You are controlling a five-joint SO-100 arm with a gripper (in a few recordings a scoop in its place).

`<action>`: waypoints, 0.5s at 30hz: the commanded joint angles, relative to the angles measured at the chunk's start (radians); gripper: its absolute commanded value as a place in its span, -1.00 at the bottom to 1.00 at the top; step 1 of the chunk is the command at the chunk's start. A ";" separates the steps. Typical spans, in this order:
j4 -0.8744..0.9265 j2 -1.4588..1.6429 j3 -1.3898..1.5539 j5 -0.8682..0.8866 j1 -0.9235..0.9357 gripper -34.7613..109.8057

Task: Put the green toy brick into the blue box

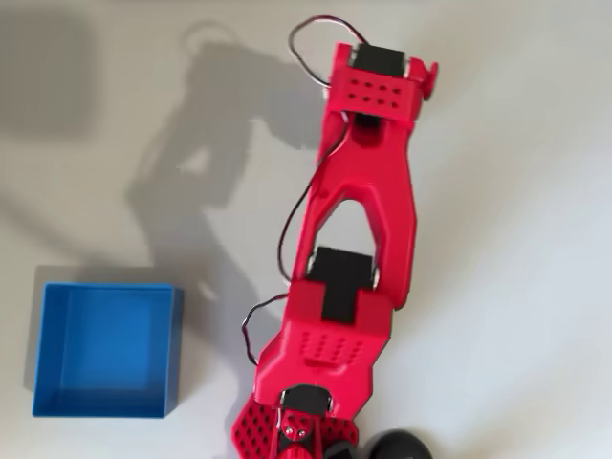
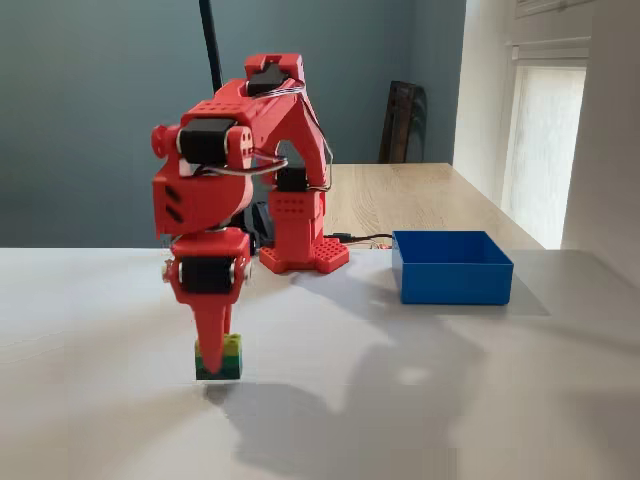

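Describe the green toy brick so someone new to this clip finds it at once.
In the fixed view, start at the red robot arm standing on the white table and follow it down to its gripper. The green toy brick sits at the fingertips, just off the table. It is small, lime green and studded, far smaller than the blue box to the right.

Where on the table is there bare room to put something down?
In the fixed view, the table lies bare in front of the blue box and left of the arm. It is crowded where the tool meets the green brick.
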 commanded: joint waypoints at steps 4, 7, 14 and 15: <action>0.011 0.517 0.235 -0.002 -0.152 -0.52; 0.011 0.630 0.337 -0.006 -0.221 -0.52; 0.018 0.827 0.541 -0.006 -0.448 -0.52; 0.023 0.841 0.555 0.006 -0.489 -0.52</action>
